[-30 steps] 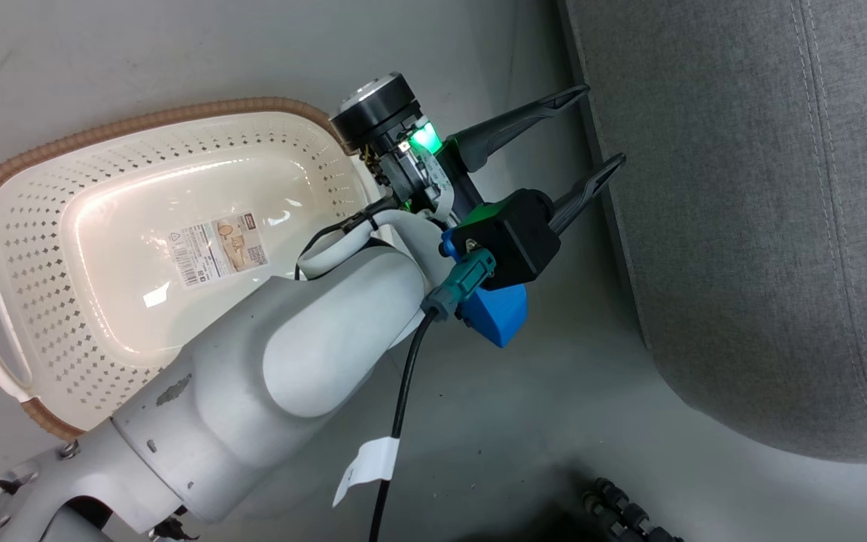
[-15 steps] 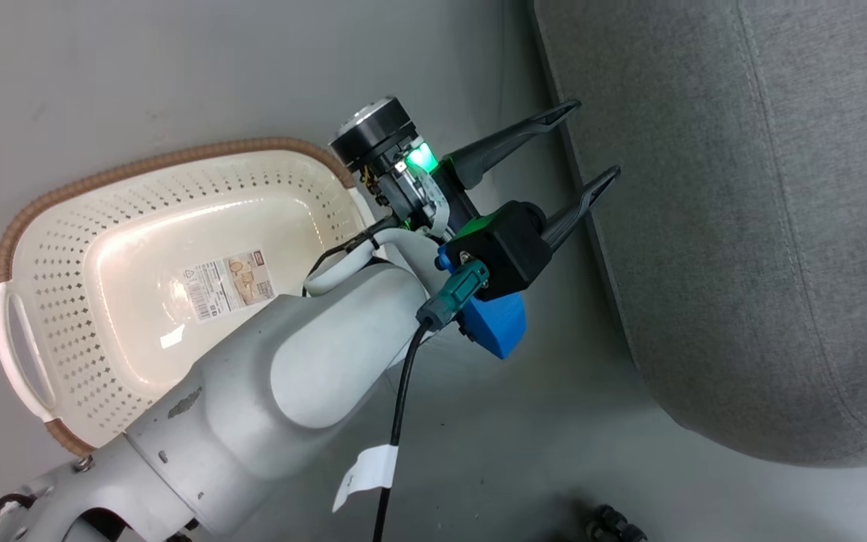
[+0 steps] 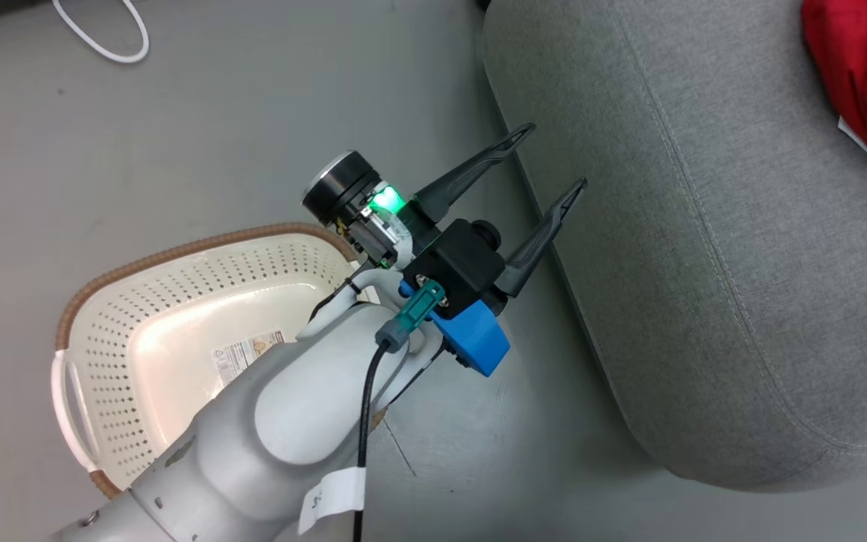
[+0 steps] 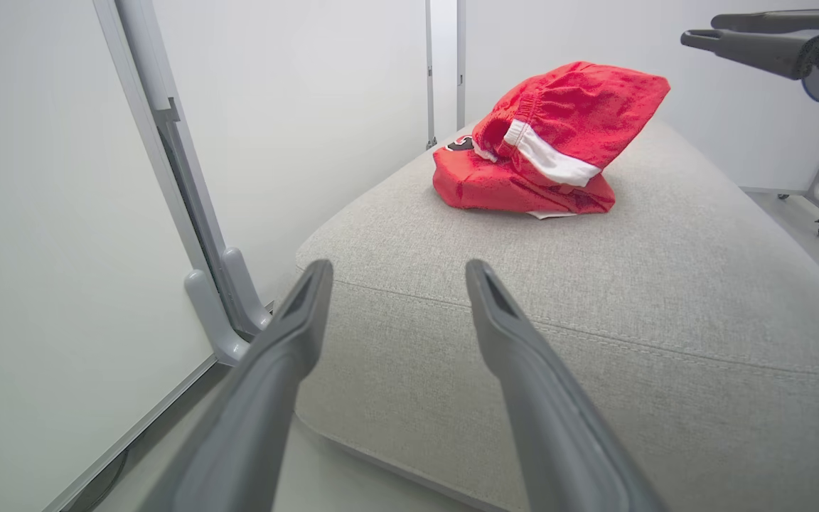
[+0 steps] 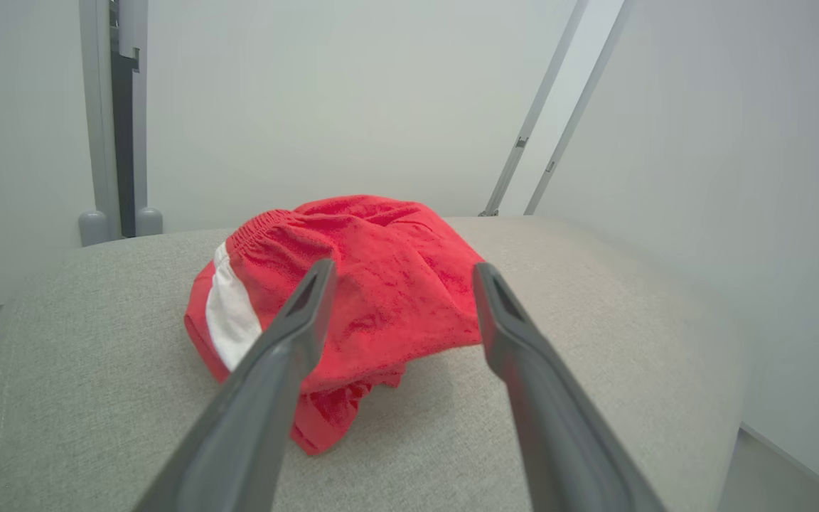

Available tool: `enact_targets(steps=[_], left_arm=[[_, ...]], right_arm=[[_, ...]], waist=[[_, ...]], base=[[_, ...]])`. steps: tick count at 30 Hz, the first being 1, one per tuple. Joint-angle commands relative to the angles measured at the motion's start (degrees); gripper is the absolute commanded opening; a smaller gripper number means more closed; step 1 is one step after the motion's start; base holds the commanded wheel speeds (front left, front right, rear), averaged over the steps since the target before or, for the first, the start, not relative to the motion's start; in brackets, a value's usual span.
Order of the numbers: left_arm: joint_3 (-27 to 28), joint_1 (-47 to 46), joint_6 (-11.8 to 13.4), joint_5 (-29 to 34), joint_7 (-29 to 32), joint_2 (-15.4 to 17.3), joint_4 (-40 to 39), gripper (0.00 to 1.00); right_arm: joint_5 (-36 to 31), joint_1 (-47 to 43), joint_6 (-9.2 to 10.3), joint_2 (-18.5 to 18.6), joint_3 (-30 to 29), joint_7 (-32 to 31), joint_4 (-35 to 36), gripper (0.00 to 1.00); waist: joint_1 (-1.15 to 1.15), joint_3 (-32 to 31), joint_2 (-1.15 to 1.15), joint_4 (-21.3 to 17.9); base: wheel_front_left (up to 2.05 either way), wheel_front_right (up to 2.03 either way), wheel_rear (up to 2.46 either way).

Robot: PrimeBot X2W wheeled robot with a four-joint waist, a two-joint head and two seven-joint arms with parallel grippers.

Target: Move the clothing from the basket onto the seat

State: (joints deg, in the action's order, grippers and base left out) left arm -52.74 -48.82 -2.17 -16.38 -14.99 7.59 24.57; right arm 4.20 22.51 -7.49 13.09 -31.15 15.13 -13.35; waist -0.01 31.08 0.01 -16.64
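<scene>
Clothing (image 4: pixel 523 181): two pieces; basket (image 3: pixel 200 245): one; seat (image 3: pixel 704 226): one.
The two red pieces are one striped garment (image 4: pixel 580 107) atop one logo garment (image 4: pixel 484 190). The basket carries one sticker (image 3: pixel 245 352). One white cable (image 3: pixel 102 38) lies on the floor. There are two grippers, the left gripper (image 3: pixel 557 155) and the right gripper (image 5: pixel 402 267), with two fingers each.

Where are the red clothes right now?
The bright red fabric garments lie piled on the grey upholstered seat cushion, upper right in the head view, far from the cream perforated basket.
</scene>
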Motion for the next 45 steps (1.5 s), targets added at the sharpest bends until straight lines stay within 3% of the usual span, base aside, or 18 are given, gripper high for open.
enact_targets(steps=[1, 9, 24, 31, 45], left_arm=[[1.5, 1.7, 0.7, -0.1, -0.3, 0.7, -1.0, 1.0], [11.0, 9.6, 3.7, 0.5, -0.2, 1.6, -6.6, 1.0], [29.5, 23.3, 4.9, 2.7, -0.2, 0.7, -11.4, 1.0], [37.2, 30.6, 3.6, 4.7, -0.2, -0.6, -12.7, 1.0], [46.5, 42.1, -1.4, 7.4, -0.2, -3.8, -15.1, 1.0]], right_arm=[[-0.7, -1.3, -0.01, -0.7, 1.2, 0.0, 1.8, 1.0], [-1.3, -3.1, -0.01, -1.1, 10.2, 0.0, 7.1, 1.0], [-0.4, -4.9, -0.01, -2.5, 24.6, 0.0, 7.9, 1.0], [0.5, -7.3, -0.01, -4.2, 28.0, 0.0, 6.4, 1.0], [1.4, -14.6, -0.01, -8.0, 27.8, 0.0, 2.4, 1.0]], waist=[[0.01, -3.3, -0.01, 0.8], [0.01, -10.2, -0.01, 4.4], [0.01, -18.7, -0.01, 13.0], [0.01, -22.8, -0.01, 16.3], [0.01, -29.0, -0.01, 20.4]], base=[[0.0, 0.0, 0.0], [0.0, 0.0, 0.0], [0.0, 0.0, 0.0], [0.0, 0.0, 0.0], [0.0, 0.0, 0.0]])
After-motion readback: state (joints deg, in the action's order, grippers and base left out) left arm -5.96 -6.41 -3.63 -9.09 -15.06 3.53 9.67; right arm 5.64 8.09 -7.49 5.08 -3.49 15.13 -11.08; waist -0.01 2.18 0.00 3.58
